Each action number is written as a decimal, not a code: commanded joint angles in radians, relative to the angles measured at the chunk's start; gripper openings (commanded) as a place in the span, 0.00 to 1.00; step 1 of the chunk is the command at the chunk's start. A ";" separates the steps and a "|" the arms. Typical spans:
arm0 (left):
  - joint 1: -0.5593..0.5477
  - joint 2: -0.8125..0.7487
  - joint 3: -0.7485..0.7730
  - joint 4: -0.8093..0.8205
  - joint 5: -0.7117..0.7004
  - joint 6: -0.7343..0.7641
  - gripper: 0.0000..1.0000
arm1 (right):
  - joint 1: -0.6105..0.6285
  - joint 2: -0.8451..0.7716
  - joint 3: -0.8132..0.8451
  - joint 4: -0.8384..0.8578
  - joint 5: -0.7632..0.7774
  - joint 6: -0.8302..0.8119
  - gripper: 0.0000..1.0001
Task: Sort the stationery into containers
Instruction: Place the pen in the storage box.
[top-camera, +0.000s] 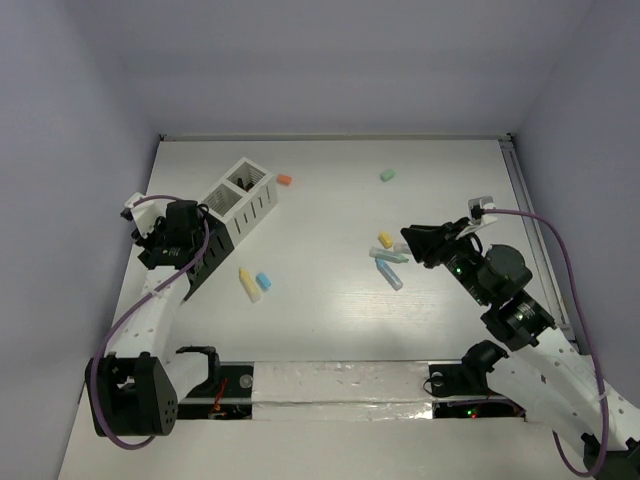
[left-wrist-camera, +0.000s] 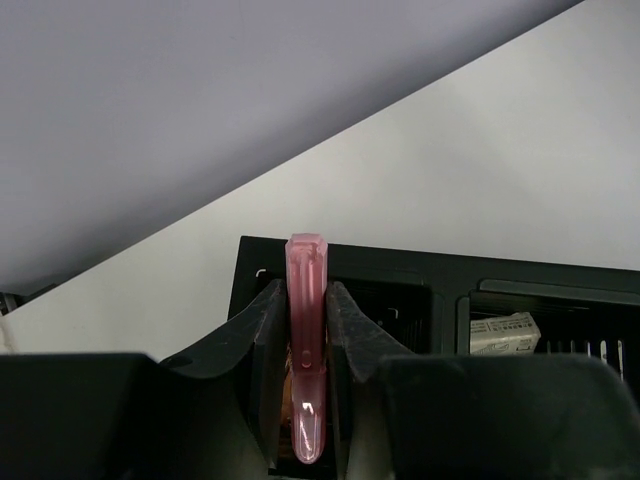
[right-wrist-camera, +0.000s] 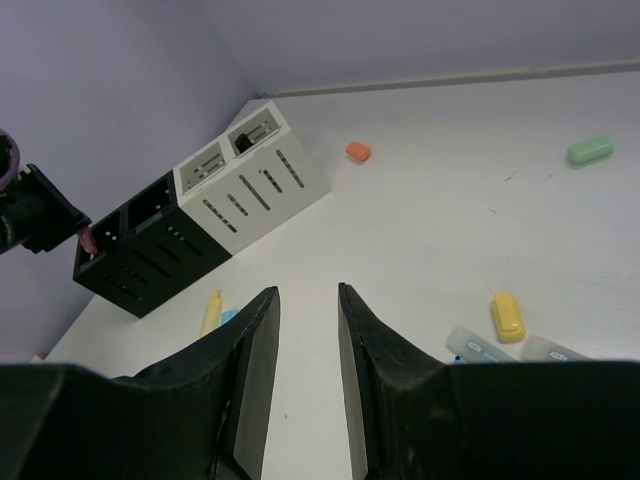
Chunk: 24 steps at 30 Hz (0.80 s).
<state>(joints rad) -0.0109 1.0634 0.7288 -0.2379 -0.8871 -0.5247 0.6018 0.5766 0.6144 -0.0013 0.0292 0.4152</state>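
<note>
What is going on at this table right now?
The left gripper is shut on a pink stick, holding it at the edge of the black box. The right gripper is open and empty over the table, near a yellow piece. An orange piece and a green piece lie loose farther off.

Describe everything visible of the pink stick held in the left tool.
The pink stick is slim, translucent and glossy, plastic by its look, with a squared end and a rounded end nearer the camera. The left tool is shut on it, one finger pressing each side. Its squared end points over the black box rim; no other contact shows.
</note>
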 joint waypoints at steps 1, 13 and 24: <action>0.005 -0.005 0.038 -0.014 -0.050 -0.027 0.15 | -0.002 -0.011 0.030 0.011 -0.008 0.000 0.36; 0.005 -0.014 0.026 -0.003 -0.032 -0.040 0.24 | -0.002 -0.017 0.030 0.011 -0.011 0.002 0.36; -0.081 -0.149 0.044 0.054 0.032 0.029 0.39 | -0.002 -0.008 0.027 0.012 -0.008 -0.001 0.36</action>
<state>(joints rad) -0.0765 1.0035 0.7288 -0.2375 -0.8742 -0.5243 0.6018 0.5713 0.6144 -0.0013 0.0288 0.4156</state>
